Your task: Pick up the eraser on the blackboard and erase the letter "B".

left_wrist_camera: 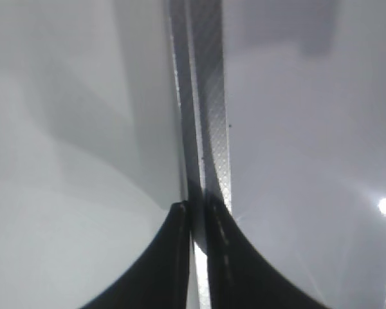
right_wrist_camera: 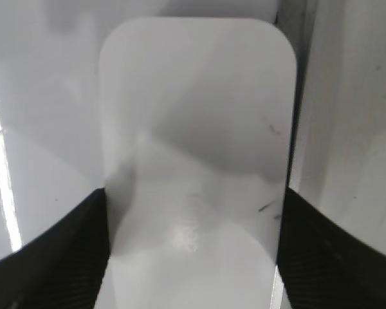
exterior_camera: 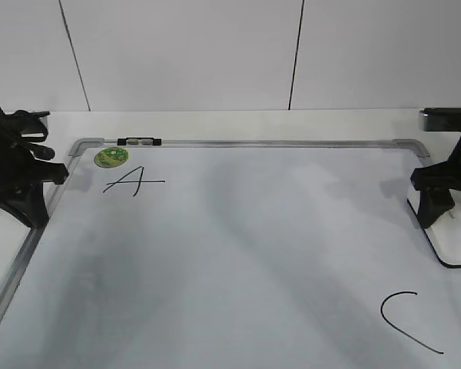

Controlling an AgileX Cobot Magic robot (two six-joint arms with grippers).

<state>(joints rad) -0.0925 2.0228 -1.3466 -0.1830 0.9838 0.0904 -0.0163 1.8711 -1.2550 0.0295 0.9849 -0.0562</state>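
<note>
The white blackboard (exterior_camera: pixel 238 254) with a grey frame lies flat. It bears a black "A" (exterior_camera: pixel 134 183) at the far left and a black "C" (exterior_camera: pixel 403 319) at the near right. No letter "B" shows on it. The white eraser (exterior_camera: pixel 457 238) with a black base lies at the board's right edge. My right gripper (exterior_camera: pixel 438 214) is down over it. In the right wrist view its fingers (right_wrist_camera: pixel 193 212) press both sides of the eraser (right_wrist_camera: pixel 196 116). My left gripper (exterior_camera: pixel 32 209) is shut and empty over the board's left frame (left_wrist_camera: pixel 209 96).
A round green sticker (exterior_camera: pixel 111 157) lies near the far left corner of the board. A small black-and-clear marker (exterior_camera: pixel 139 141) lies on the far frame rail. A white wall stands behind the table.
</note>
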